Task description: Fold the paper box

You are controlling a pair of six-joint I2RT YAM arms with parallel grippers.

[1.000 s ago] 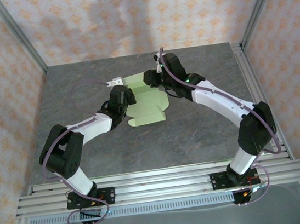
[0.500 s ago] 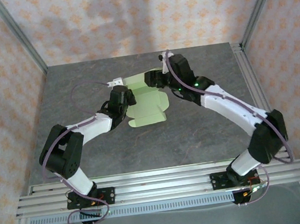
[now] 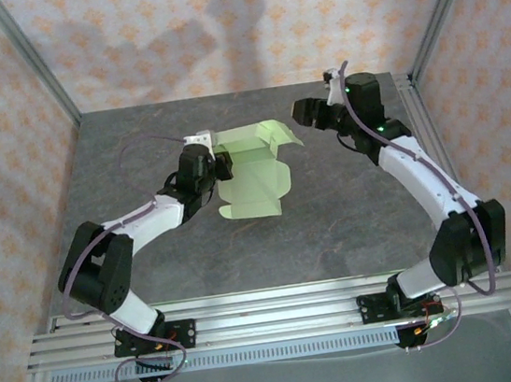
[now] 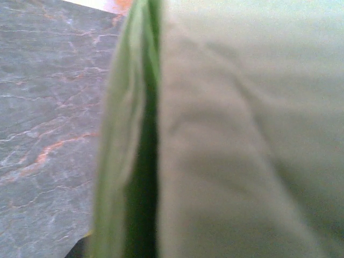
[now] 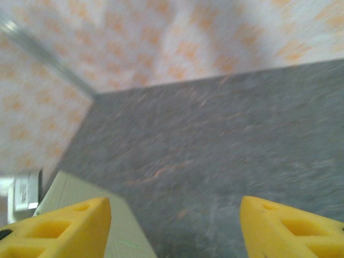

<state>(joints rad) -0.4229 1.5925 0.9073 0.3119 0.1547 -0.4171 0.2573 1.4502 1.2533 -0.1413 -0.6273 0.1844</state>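
Note:
The paper box (image 3: 256, 183) is a pale green die-cut card lying mid-table, its far panel (image 3: 258, 136) raised and curling. My left gripper (image 3: 220, 168) is at the card's left edge, shut on the paper box. In the left wrist view the green card (image 4: 242, 134) sits right against the lens with a dark fold gap down it, hiding the fingers. My right gripper (image 3: 305, 109) hovers to the right of the card, apart from it and open. In the right wrist view its yellow fingertips (image 5: 59, 228) stand wide with nothing between them, and a corner of the card (image 5: 124, 232) shows low left.
The grey stone tabletop (image 3: 333, 209) is walled by patterned panels at the back and sides. An aluminium rail (image 3: 421, 122) runs along the right edge and a slotted frame (image 3: 281, 310) along the near edge, where both arm bases stand.
My right gripper opened, left the card's far panel and drew back to the right. The freed panel has sprung up. The left gripper kept its hold and shifted slightly to the right and up.

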